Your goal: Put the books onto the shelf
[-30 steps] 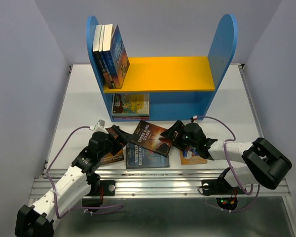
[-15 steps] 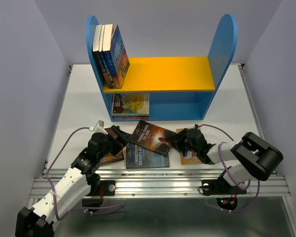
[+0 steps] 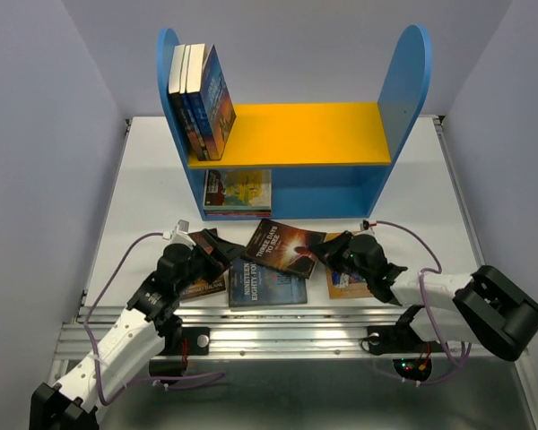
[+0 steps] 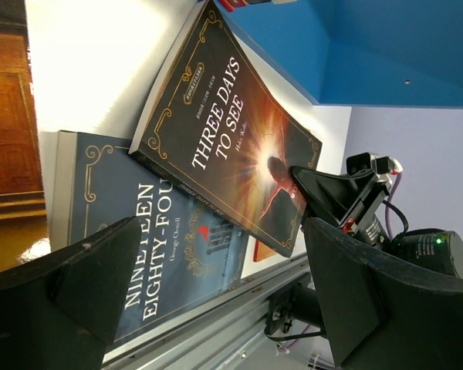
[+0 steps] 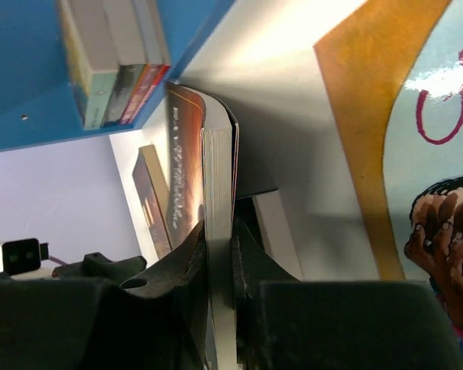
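The shelf (image 3: 296,134) stands at the back, with three books (image 3: 202,98) upright on its yellow board and more lying flat in the blue lower compartment (image 3: 238,190). On the table lies the dark brown "Three Days to See" book (image 3: 282,246) (image 4: 224,131), overlapping a dark blue "Nineteen Eighty-Four" (image 3: 267,285) (image 4: 154,247). My right gripper (image 3: 330,251) (image 5: 220,239) is shut on the brown book's right edge, its page block (image 5: 216,169) pinched between the fingers. My left gripper (image 3: 217,249) (image 4: 220,227) stands wide open at that book's left side, holding nothing.
A brown book (image 3: 202,285) lies under my left wrist. An orange and teal illustrated book (image 3: 345,285) (image 5: 417,154) lies under my right arm. A metal rail (image 3: 287,336) runs along the near table edge. Cables loop beside both arms.
My right gripper has closed from open onto the brown book's right edge, and the book has shifted slightly to the right. The left gripper stayed open and barely moved.
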`<state>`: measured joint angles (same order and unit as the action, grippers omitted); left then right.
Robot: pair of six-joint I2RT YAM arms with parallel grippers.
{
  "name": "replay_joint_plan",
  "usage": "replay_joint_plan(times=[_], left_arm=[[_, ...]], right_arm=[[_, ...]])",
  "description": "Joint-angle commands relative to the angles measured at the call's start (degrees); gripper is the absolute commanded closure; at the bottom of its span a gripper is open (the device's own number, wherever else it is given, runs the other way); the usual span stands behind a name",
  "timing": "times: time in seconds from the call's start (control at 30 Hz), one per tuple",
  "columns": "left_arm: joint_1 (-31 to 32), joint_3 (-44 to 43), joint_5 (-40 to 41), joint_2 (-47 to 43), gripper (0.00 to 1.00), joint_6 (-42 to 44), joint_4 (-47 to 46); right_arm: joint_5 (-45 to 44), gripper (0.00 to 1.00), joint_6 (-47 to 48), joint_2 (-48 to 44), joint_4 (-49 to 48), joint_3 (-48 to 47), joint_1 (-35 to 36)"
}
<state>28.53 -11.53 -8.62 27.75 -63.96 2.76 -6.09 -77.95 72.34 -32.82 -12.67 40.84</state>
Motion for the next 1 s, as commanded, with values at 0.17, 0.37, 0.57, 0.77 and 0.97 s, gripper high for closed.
replay_joint_plan(times=[0.17, 0.37, 0.57, 0.77, 0.97], left_arm=[[0.5, 1.5, -2.9, -3.6, 0.01, -3.0, -4.8], [0.9, 0.2, -4.9, -2.3, 0.01, -4.9, -8.6], [3.1, -1.2, -3.7, -2.3, 0.01, -7.8, -11.8], [5.9, -5.2, 0.0, 1.5, 0.02, -7.4, -13.4], [11.4, -7.5, 5.4, 5.6, 0.08, -7.9, -14.7]], right_arm=[[1.2, 0.99, 4.0, -14.8, -0.8, 1.0, 0.0], [1.4, 0.99, 4.7, -22.2, -4.4, 0.4, 0.0], [3.4, 0.99, 3.7, -22.8, -9.6, -1.4, 0.0], [3.3, 0.99, 1.9, -20.6, -16.0, -1.9, 0.6], [-0.1, 0.99, 1.7, -20.7, -19.1, -2.2, 1.7]])
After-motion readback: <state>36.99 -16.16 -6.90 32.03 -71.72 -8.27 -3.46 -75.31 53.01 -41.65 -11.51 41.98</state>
